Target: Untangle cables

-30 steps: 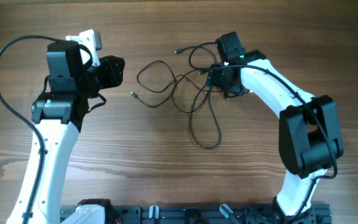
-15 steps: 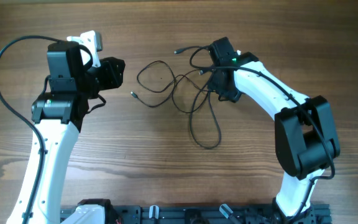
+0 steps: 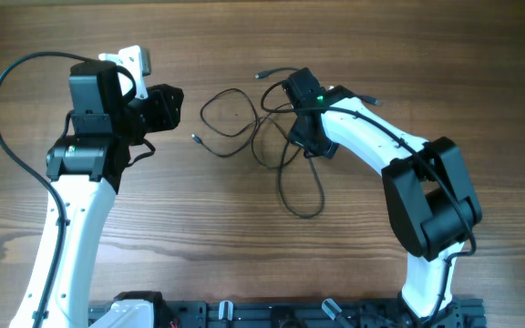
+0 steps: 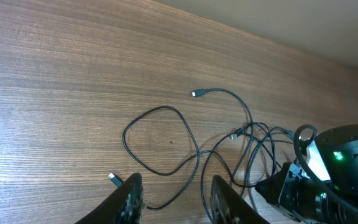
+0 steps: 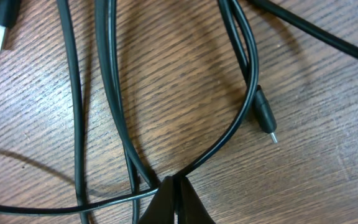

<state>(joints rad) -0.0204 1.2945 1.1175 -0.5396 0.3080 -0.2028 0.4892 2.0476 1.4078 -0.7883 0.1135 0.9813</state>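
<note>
The cables lie loosely tangled mid-tabletop, nearer the right arm. Thin, light and limp, they will likely drag neighbouring loops when pulled, so a hold near a plug or a free strand seems best. The right end effector is pressed together, pinching cables where they cross. The left end effector hangs nearby, partly spread and empty.
</note>
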